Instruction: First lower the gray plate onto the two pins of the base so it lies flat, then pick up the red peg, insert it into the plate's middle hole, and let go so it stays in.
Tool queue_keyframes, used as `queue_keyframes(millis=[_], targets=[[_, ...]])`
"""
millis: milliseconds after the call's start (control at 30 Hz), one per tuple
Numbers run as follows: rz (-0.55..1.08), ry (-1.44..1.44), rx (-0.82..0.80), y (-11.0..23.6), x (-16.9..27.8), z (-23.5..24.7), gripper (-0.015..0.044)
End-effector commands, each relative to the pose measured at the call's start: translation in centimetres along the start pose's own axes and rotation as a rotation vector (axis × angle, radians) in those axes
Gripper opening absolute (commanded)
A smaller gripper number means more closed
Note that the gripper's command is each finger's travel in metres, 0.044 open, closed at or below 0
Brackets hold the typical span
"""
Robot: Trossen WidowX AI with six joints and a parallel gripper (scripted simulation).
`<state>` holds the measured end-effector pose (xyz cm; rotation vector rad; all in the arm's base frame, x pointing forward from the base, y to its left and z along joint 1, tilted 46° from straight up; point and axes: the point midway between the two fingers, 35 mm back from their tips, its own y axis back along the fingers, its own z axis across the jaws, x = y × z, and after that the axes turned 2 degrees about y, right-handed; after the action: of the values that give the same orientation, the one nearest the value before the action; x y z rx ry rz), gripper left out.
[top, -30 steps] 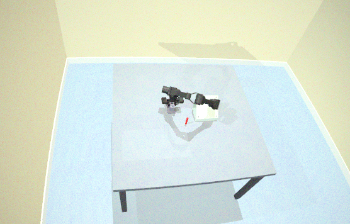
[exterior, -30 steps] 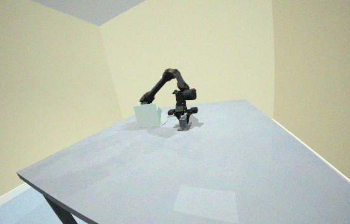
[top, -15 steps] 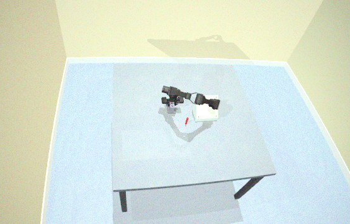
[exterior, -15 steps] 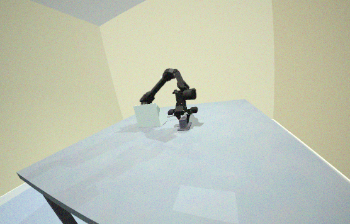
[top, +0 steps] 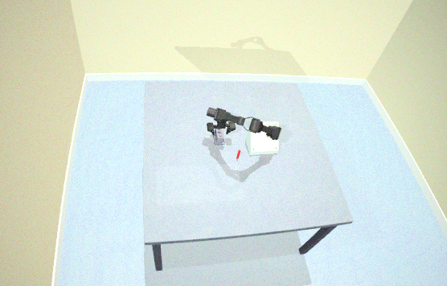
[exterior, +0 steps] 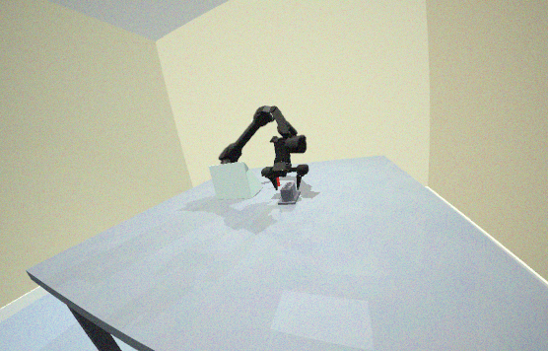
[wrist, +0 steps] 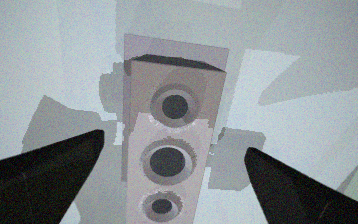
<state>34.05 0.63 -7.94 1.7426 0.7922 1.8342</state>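
1. My jaws are spread wide with nothing in them, one dark finger (wrist: 45, 175) on each side of the gray plate (wrist: 167, 167).
2. The plate (three holes showing in the wrist view) sits right below me on the base (wrist: 177, 82); can't tell if it's fully flat.
3. The red peg (top: 238, 154) lies on the worktop (top: 251, 201), between the plate and my white pedestal (top: 268, 149).

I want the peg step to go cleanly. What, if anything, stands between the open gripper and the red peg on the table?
Nothing visible does. The gripper hangs open over the gray plate, and the red peg lies apart from it on bare table, with only the arm's shadow between them. The white pedestal sits off to the peg's side.
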Motion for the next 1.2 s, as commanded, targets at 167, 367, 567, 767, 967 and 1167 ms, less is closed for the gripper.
queue_keyframes(millis=[167, 367, 567, 767, 967, 1167], targets=[[-0.014, 0.004, -0.03, 10.2, -0.3, 0.1, 0.044], [-0.014, 0.004, -0.03, 10.2, -0.3, 0.1, 0.044], [-0.017, 0.119, -0.028, 10.8, 5.4, -1.5, 0.044], [-0.017, 0.271, -0.026, 10.8, 12.3, -5.1, 0.044], [-0.01, 0.405, -0.024, 10.0, 17.7, -9.5, 0.044], [-0.009, 0.418, -0.023, 9.6, 17.5, -9.7, 0.044]])
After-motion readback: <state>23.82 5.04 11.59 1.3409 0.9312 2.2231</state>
